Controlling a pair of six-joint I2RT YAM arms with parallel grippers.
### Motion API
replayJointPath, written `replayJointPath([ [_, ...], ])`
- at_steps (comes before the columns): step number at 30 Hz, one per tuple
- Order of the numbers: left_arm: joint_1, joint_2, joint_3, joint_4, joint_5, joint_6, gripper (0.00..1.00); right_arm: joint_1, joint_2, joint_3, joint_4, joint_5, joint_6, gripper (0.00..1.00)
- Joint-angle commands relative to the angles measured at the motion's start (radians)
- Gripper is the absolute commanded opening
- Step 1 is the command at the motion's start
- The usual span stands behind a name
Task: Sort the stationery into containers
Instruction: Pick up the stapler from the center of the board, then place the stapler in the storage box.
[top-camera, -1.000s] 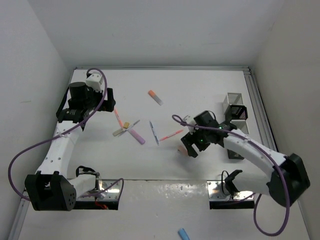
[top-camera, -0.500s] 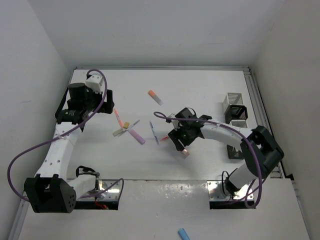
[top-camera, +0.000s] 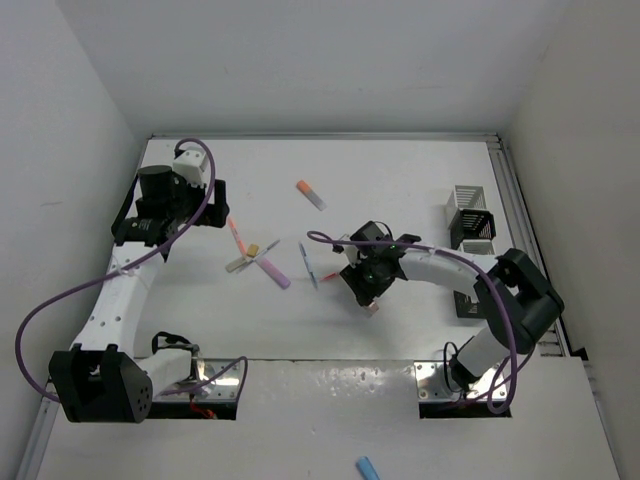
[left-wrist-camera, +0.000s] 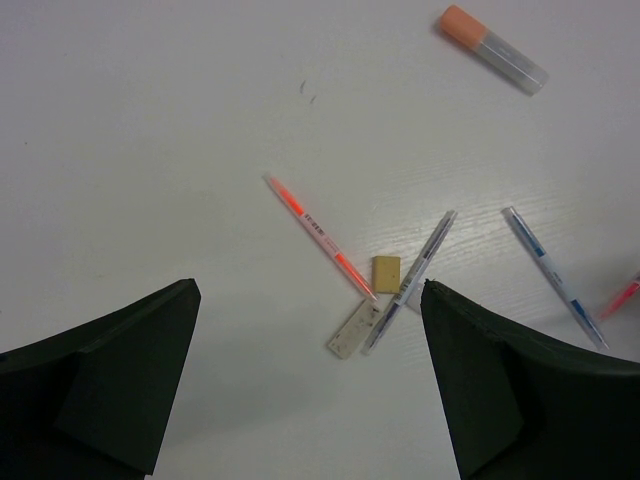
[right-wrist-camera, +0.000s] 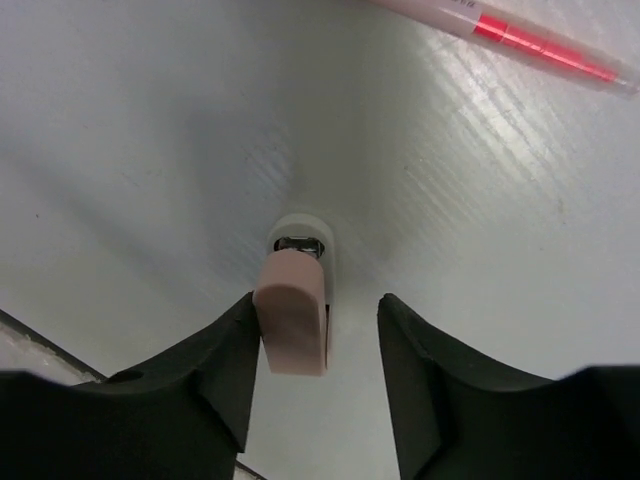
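A pinkish block (right-wrist-camera: 293, 315) stands on the white table between the fingers of my right gripper (right-wrist-camera: 318, 305). The left finger touches it and the right finger stands apart, so the gripper is open. In the top view the block (top-camera: 372, 308) shows just below my right gripper (top-camera: 365, 285). A red pen (right-wrist-camera: 510, 35) lies just beyond. My left gripper (top-camera: 214, 208) is open and empty, high over an orange-pink pen (left-wrist-camera: 320, 237), a tan block (left-wrist-camera: 386, 273), a grey flat block (left-wrist-camera: 353, 329) and a blue-grey pen (left-wrist-camera: 410, 280).
An orange-capped marker (top-camera: 311, 194), a purple marker (top-camera: 275, 272) and a blue pen (top-camera: 308, 264) lie mid-table. A silver mesh box (top-camera: 466, 200) and a black one (top-camera: 474, 228) stand at the right edge; further boxes (top-camera: 468, 302) are partly hidden behind my right arm.
My right arm has folded and its gripper has moved left and turned, ending down around the pinkish block. The left arm has not moved.
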Motion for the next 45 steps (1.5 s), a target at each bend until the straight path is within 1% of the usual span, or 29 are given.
replayJointPath([
  [1, 0.001, -0.004, 0.027, 0.018, 0.010, 0.008, 0.99, 0.011, 0.002, -0.020, 0.035, -0.008, -0.026, 0.48],
  [2, 0.001, -0.005, 0.027, 0.018, 0.010, 0.009, 0.99, 0.011, 0.003, -0.020, 0.032, -0.010, -0.033, 0.41],
  [4, 0.001, -0.002, 0.025, 0.018, 0.010, 0.011, 0.99, 0.009, 0.003, -0.017, 0.025, -0.017, -0.044, 0.32],
  [5, 0.001, -0.002, 0.027, 0.019, 0.004, 0.011, 0.99, 0.006, 0.000, -0.011, 0.022, -0.018, -0.049, 0.22],
  [6, 0.001, 0.000, 0.027, 0.019, 0.003, 0.011, 0.99, 0.000, -0.004, -0.005, 0.014, -0.019, -0.053, 0.18],
  [9, 0.001, 0.000, 0.039, 0.016, 0.000, 0.011, 0.99, -0.044, -0.047, 0.053, -0.066, -0.040, -0.070, 0.11],
  [10, 0.001, -0.003, 0.039, 0.015, -0.002, 0.011, 0.99, -0.061, -0.066, 0.087, -0.118, -0.047, -0.073, 0.09],
  [11, 0.000, -0.010, 0.037, 0.015, -0.003, 0.011, 0.99, -0.110, -0.111, 0.104, -0.153, -0.071, -0.095, 0.06],
  [13, 0.001, -0.013, 0.031, 0.021, -0.008, 0.009, 0.99, -0.167, -0.165, 0.141, -0.242, -0.073, -0.095, 0.02],
  [14, 0.000, -0.011, 0.025, 0.022, -0.011, 0.009, 0.99, -0.246, -0.234, 0.142, -0.268, -0.083, -0.127, 0.00],
  [15, 0.000, -0.007, 0.024, 0.024, -0.011, 0.008, 0.99, -0.285, -0.271, 0.142, -0.293, -0.087, -0.136, 0.00],
  [16, 0.000, -0.001, 0.022, 0.023, -0.006, 0.009, 0.99, -0.349, -0.309, 0.141, -0.331, -0.080, -0.144, 0.00],
  [17, -0.003, 0.004, 0.022, 0.022, 0.009, 0.011, 0.99, -0.375, -0.395, 0.138, -0.345, -0.070, -0.151, 0.00],
  [20, -0.003, 0.033, 0.037, 0.021, 0.056, 0.020, 0.99, -0.443, -0.515, 0.193, -0.422, -0.027, -0.188, 0.00],
  [21, -0.003, 0.041, 0.045, 0.018, 0.069, 0.021, 0.99, -0.455, -0.532, 0.231, -0.463, 0.017, -0.182, 0.00],
  [22, -0.005, 0.046, 0.059, 0.016, 0.093, 0.024, 0.99, -0.492, -0.544, 0.245, -0.488, 0.028, -0.179, 0.00],
  [24, -0.003, 0.064, 0.073, 0.016, 0.102, 0.021, 0.98, -0.544, -0.586, 0.245, -0.540, 0.073, -0.171, 0.00],
  [25, -0.003, 0.067, 0.088, 0.016, 0.107, 0.017, 0.98, -0.602, -0.598, 0.233, -0.551, 0.085, -0.173, 0.00],
  [26, -0.003, 0.078, 0.094, 0.022, 0.107, 0.012, 0.98, -0.632, -0.610, 0.219, -0.561, 0.087, -0.168, 0.00],
  [28, -0.003, 0.087, 0.106, 0.027, 0.112, 0.009, 0.98, -0.754, -0.649, 0.175, -0.586, 0.082, -0.174, 0.00],
  [29, -0.003, 0.095, 0.109, 0.032, 0.113, 0.008, 0.98, -0.788, -0.655, 0.165, -0.604, 0.075, -0.179, 0.00],
  [30, -0.003, 0.096, 0.114, 0.032, 0.113, 0.006, 0.97, -0.857, -0.653, 0.150, -0.613, 0.059, -0.182, 0.00],
  [32, -0.003, 0.099, 0.117, 0.035, 0.115, 0.005, 0.98, -0.928, -0.641, 0.147, -0.632, 0.047, -0.181, 0.00],
  [33, -0.003, 0.099, 0.116, 0.036, 0.113, 0.000, 0.97, -1.001, -0.621, 0.148, -0.637, 0.036, -0.179, 0.00],
  [37, -0.003, 0.096, 0.099, 0.044, 0.109, -0.009, 0.97, -1.158, -0.545, 0.176, -0.689, -0.054, -0.126, 0.00],
  [39, -0.002, 0.092, 0.088, 0.053, 0.101, -0.014, 0.97, -1.210, -0.520, 0.185, -0.712, -0.083, -0.110, 0.00],
  [42, -0.003, 0.092, 0.083, 0.059, 0.089, -0.015, 0.97, -1.215, -0.509, 0.179, -0.683, -0.054, -0.014, 0.00],
  [45, -0.003, 0.093, 0.083, 0.061, 0.084, -0.015, 0.97, -1.210, -0.500, 0.168, -0.658, -0.056, 0.043, 0.00],
])
